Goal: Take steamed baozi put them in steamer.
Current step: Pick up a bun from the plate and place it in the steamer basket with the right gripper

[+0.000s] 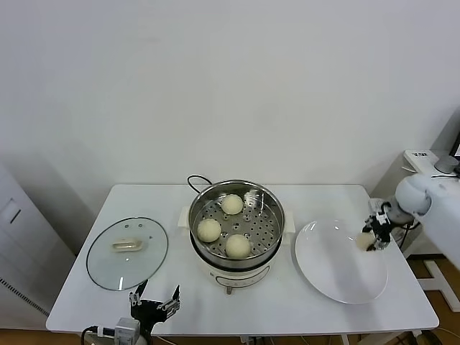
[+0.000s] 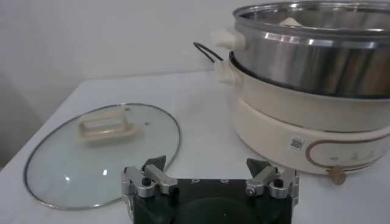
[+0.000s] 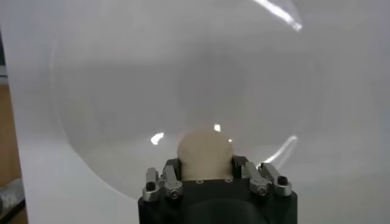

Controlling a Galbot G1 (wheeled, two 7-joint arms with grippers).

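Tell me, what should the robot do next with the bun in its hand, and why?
Probably lift it straight up. The right gripper is shut on the last bun over the white plate. Three buns already sit in the steamer, so this one likely goes there once raised clear of the plate.

Three cream baozi (image 1: 226, 226) on perforated floor inside steel steamer (image 1: 272, 213); fourth baozi (image 1: 365, 240) well right of steamer.

We see three baozi (image 1: 231, 204) in steamer (image 1: 237, 224) | right end effector (image 1: 372, 237) clamps a fourth over plate (image 1: 338, 277) (far edge) | left end effector (image 1: 154, 303) idle near lid (image 1: 127, 253)
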